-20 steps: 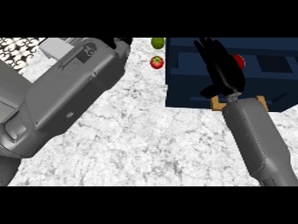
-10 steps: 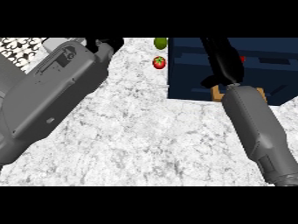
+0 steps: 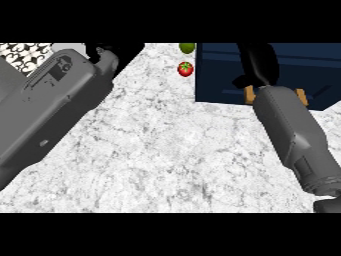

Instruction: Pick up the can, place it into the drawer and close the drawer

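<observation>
Can: not on view. We find no part of it on the counter [image 3: 165, 150] or in the visible stretch of the drawer [image 3: 320, 75], the dark blue box at 1 o'clock. A second ago a red patch shows against the right hand inside the drawer. Now that patch is gone, and the right hand [image 3: 257, 64] sits deeper toward 12 o'clock, its top cut by the frame edge. We judge the can to be in the drawer, either under the hand or beyond the upper edge, so placement looks done, with the closing well under way; the drawer reads as shut or nearly so. Whether the right hand is spread or closed on anything we cannot tell. Next, the left hand [image 3: 112, 50]: at 11 o'clock, dark, cropped at the top, its state equally illegible; its forearm [image 3: 47, 115] now lies farther left and slightly lower than before. Also logged: a tomato [image 3: 185, 69] on the counter at 12 o'clock, just left of the drawer's corner and apart from both hands; a green fruit [image 3: 188, 47] above it, half cut off, kind uncertain. Drawer front and handle: in view, the handle tan, at the right wrist.
</observation>
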Action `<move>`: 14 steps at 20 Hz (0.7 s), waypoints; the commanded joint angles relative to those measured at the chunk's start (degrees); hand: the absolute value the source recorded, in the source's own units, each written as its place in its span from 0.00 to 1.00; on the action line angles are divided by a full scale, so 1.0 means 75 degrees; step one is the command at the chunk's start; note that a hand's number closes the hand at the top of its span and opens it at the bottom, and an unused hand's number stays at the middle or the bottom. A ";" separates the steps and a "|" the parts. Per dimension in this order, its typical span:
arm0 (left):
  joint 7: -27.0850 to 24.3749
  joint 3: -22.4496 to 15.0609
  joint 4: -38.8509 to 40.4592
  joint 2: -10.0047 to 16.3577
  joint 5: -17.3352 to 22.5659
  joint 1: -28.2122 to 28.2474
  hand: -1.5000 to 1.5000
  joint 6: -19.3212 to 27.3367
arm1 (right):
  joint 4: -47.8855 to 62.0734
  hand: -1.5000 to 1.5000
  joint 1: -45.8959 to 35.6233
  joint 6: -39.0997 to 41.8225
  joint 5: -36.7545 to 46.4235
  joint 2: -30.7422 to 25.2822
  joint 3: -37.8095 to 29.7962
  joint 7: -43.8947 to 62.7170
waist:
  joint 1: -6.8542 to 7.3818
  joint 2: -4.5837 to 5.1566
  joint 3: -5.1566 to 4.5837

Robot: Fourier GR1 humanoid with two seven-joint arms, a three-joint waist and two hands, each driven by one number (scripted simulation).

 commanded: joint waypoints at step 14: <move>0.0490 -0.0063 -0.1077 0.0399 -0.0318 0.0394 0.00 0.0040 | 0.1425 0.00 -0.1805 0.0032 0.0082 -0.0557 -0.0414 0.0457 | 0.0321 0.0146 0.0037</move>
